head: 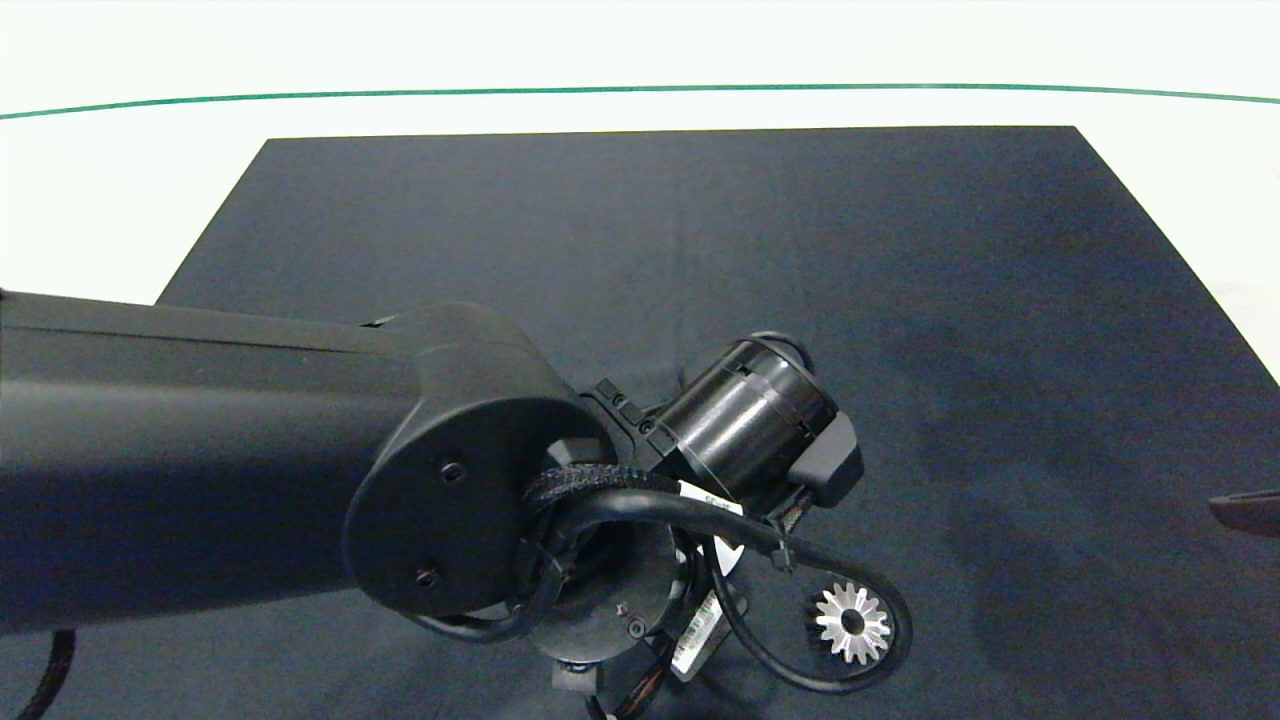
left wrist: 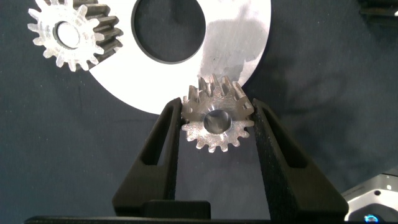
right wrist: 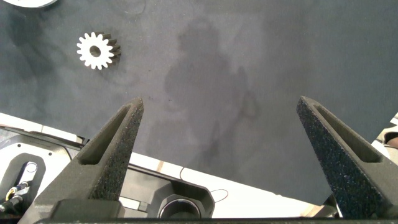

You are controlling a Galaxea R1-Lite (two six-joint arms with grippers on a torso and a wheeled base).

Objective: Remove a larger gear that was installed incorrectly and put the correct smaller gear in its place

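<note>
- On the dark mat [head: 640, 250], toward its near edge, the left arm [head: 200, 450] fills the head view and hides its own claw; only one small silver gear [head: 852, 623] shows there, lying flat inside a loop of black cable [head: 880, 660].
- Left wrist view shows what the head view can't: left gripper [left wrist: 216, 121] w/ fingers [left wrist: 163, 143] closed on the smaller gear [left wrist: 216, 118], one finger on each side of its teeth, gear tilted, bore facing cam.
- Behind it, a flat silver disc [left wrist: 236, 43] w/ a big round hole; another small blunt-toothed gear [left wrist: 68, 34] sits at the disc's edge.
- Larger gear: not seen in any view.
- Right gripper [right wrist: 217, 155] spread wide, holding nothing, over bare mat; the lone gear [right wrist: 96, 50] lies well apart from it. In the head view only a tip of the right arm [head: 1245, 512] shows at the right edge.
- Surface: dark matte fabric-like mat on a white table [head: 100, 200]; a green line [head: 640, 89] crosses the far side.
- Gears bright metal, short blunt teeth; fingers grey, grainy, wedge-shaped.
</note>
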